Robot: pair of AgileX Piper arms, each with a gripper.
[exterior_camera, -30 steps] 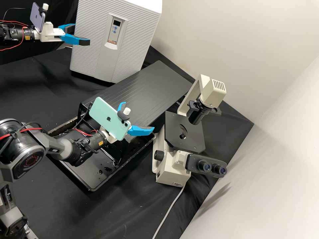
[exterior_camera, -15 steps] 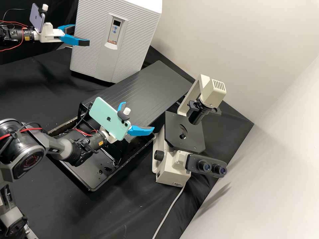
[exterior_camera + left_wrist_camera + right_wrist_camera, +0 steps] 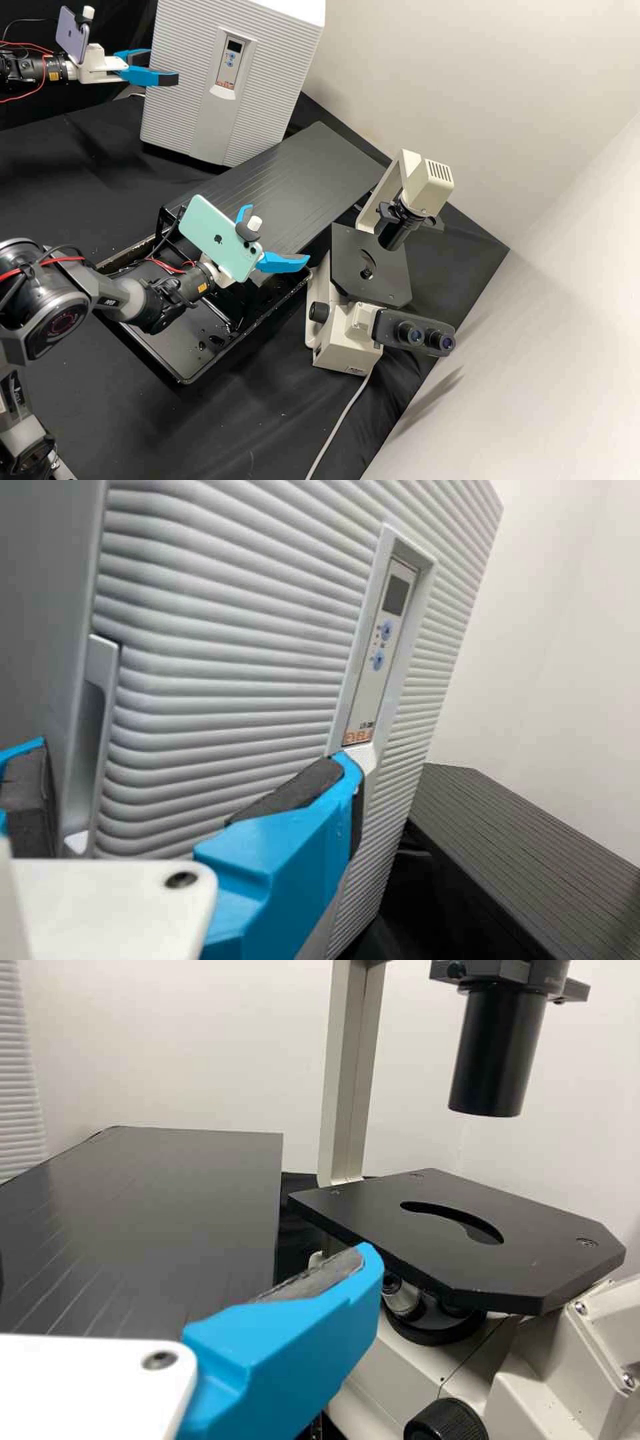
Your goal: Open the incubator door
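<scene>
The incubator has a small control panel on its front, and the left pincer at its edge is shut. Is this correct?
Not entirely: the left pincer at the edge of the incubator is open; the left wrist view shows its fingers well apart. The control panel is on the front.

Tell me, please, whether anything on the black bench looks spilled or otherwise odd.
Yes: small, glossy dark droplets lie in the rectangular black tray, looking like spilled liquid, and tiny pale flecks speckle its rim, perhaps dried residue.
</scene>
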